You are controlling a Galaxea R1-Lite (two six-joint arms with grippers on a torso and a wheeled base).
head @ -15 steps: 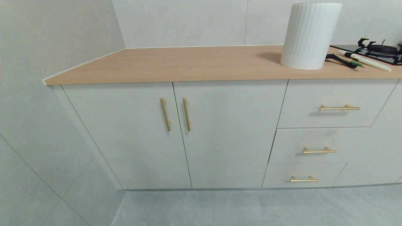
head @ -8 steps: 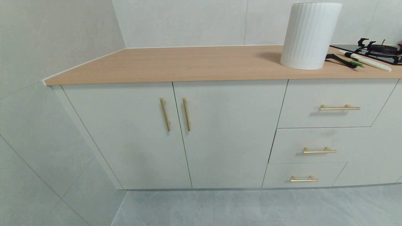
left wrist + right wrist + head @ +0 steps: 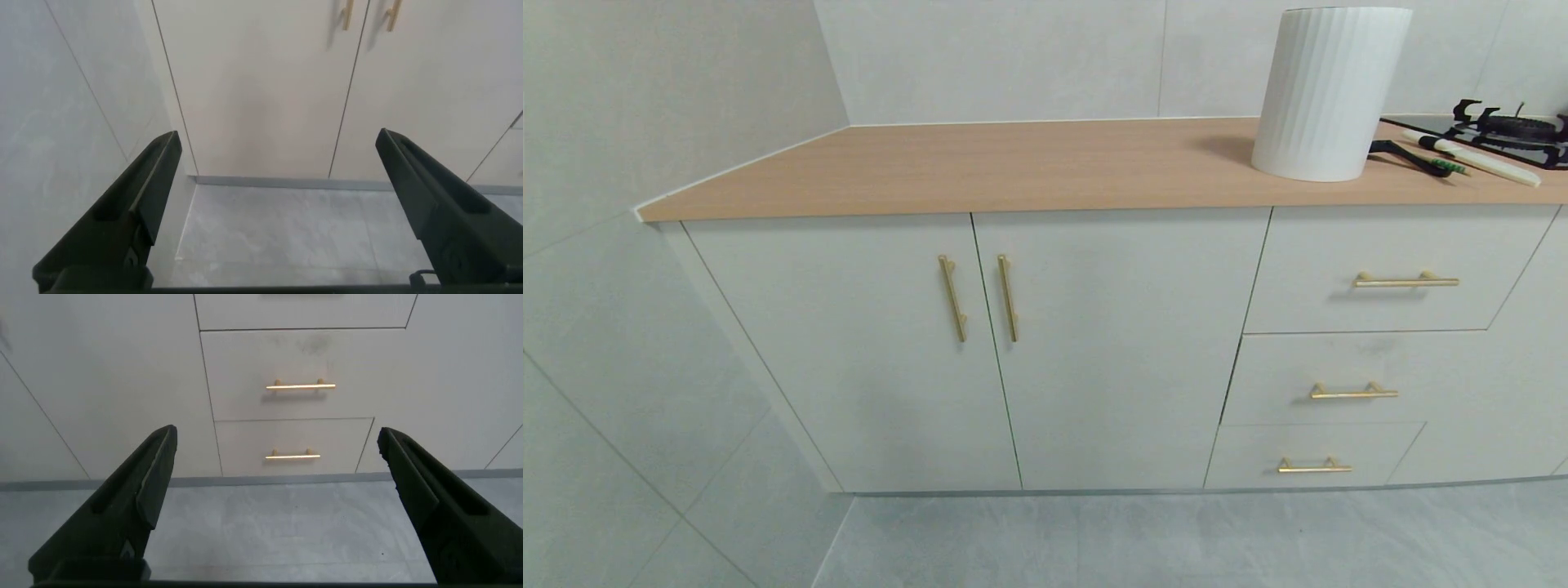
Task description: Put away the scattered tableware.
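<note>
**Asker:** Where is the tableware?

**Me:** In my head view, two long utensils lie on the wooden countertop (image 3: 1013, 167), just right of a tall white ribbed container (image 3: 1327, 94). A black-handled utensil (image 3: 1409, 155) lies nearest the container, close to its base. A cream-coloured utensil (image 3: 1478, 159) lies just beyond it, farther right. I cannot tell what kind each one is. Farther right again sits a black gas hob (image 3: 1515, 131).

**Asker:** And your fingers?

**Me:** My left gripper (image 3: 278, 143) is spread wide, with nothing between its two dark fingers. My right gripper (image 3: 276, 434) is spread just as wide and holds nothing. Both are out of my head view, held back from the cabinet front with open space before them.

**Asker:** What do the wrist views add?

**Me:** The left wrist view looks at the foot of the double cabinet doors (image 3: 270, 82), below and left of the container, and catches the lower ends of their two brass handles (image 3: 346, 15). The right wrist view faces the cabinet almost straight below the container, where I see the middle drawer handle (image 3: 301, 385) and the bottom drawer handle (image 3: 292, 456). The head view takes in the countertop above all of these.
</note>
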